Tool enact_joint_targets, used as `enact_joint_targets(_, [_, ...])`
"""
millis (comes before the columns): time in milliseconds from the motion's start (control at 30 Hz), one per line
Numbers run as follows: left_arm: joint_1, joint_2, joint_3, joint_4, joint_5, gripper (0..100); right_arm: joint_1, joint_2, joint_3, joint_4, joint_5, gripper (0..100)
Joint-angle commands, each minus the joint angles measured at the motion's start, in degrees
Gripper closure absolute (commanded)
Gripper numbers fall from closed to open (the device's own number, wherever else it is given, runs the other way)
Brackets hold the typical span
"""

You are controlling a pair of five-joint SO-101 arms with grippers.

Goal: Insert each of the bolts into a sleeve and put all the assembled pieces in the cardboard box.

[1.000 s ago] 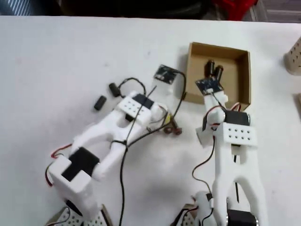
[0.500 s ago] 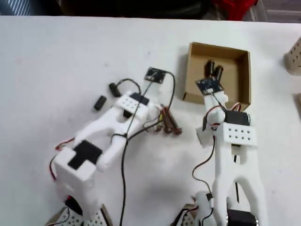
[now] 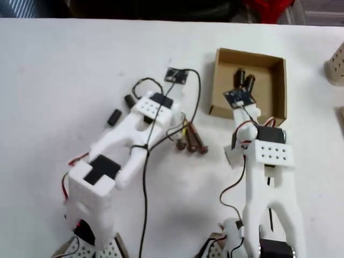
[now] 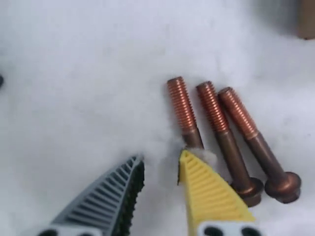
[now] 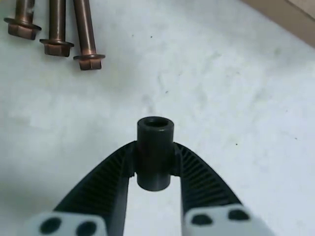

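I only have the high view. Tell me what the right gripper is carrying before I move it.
Observer: The right gripper is shut on a black sleeve, with the open end of the bore facing the wrist camera.
Operator: Now report the left jaws.
Observer: The left gripper is open, with nothing between its jaws.
Operator: Give me its position against the bolts.
Observer: Three bolts lie side by side. The yellow jaw's tip covers the shank of the one at the end of the row. The gap between the jaws is beside that bolt, not around it.
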Motion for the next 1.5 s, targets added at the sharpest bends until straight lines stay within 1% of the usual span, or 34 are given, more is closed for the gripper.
enact_joint_targets(0, [1.1, -6.29, 0.79, 0.09, 2.73, 79, 0.13, -2.33, -0.44, 0.4, -0.26, 98.1])
enact_joint_targets(100, [1.98, -6.37, 0.88, -0.44, 2.9, 79, 0.13, -2.33, -0.44, 0.4, 0.62, 98.1])
enact_joint_targets(200, [1.98, -6.37, 1.41, -2.81, 2.99, 79, 0.13, -2.33, -0.44, 0.4, 0.79, 98.1])
enact_joint_targets(333, [1.98, -6.02, 1.41, -3.16, 2.99, 79, 0.13, -2.33, -0.44, 0.4, 0.79, 98.1])
enact_joint_targets(533, [2.07, 3.12, -0.97, -3.52, 2.99, 79, 0.22, -2.33, -0.44, 0.4, 0.79, 98.1])
enact_joint_targets(633, [1.98, 6.46, -4.57, 0.0, 2.99, 79, 0.4, -2.33, -0.44, 0.4, 0.79, 98.1])
enact_joint_targets(700, [1.98, 7.43, -6.33, 2.55, 2.99, 82, 0.4, -2.33, -0.44, 0.4, 0.79, 98.1])
enact_joint_targets(833, [1.98, 7.34, -6.33, 3.25, 2.55, 98, 0.4, -2.33, -0.44, 0.4, 0.79, 98.1])
enact_joint_targets(933, [1.98, 7.16, -6.86, 5.19, 2.2, 97, 0.4, -2.33, -0.44, 0.4, 0.79, 98.1])
enact_joint_targets(967, [1.98, 7.16, -7.47, 6.51, 0.44, 98, 0.4, -2.33, -0.44, 0.4, 0.88, 98.1])
enact_joint_targets(1000, [1.98, 7.16, -8.53, 8.0, -2.81, 98, 0.4, -2.33, -0.44, 0.4, 0.88, 98.1])
enact_joint_targets(1067, [1.63, 7.16, -10.99, 12.31, -11.43, 98, 0.4, -2.33, -0.44, 0.4, 0.88, 98.1])
enact_joint_targets(1167, [0.92, 7.16, -14.59, 17.41, -25.93, 98, 0.4, -2.33, -0.44, 0.4, 0.88, 98.1])
enact_joint_targets(1300, [-1.8, 7.16, -18.02, 21.45, -45.8, 98, 0.4, -2.33, -0.18, 0.4, 0.88, 98.1])
enact_joint_targets(1400, [-2.07, 7.16, -18.55, 24.62, -61.8, 98, 0.4, -2.33, 0.0, 0.4, 0.88, 98.1])
enact_joint_targets(1467, [-2.07, 7.16, -17.49, 24.88, -69.8, 98, 0.4, -2.33, 0.0, 0.4, 0.88, 98.1])
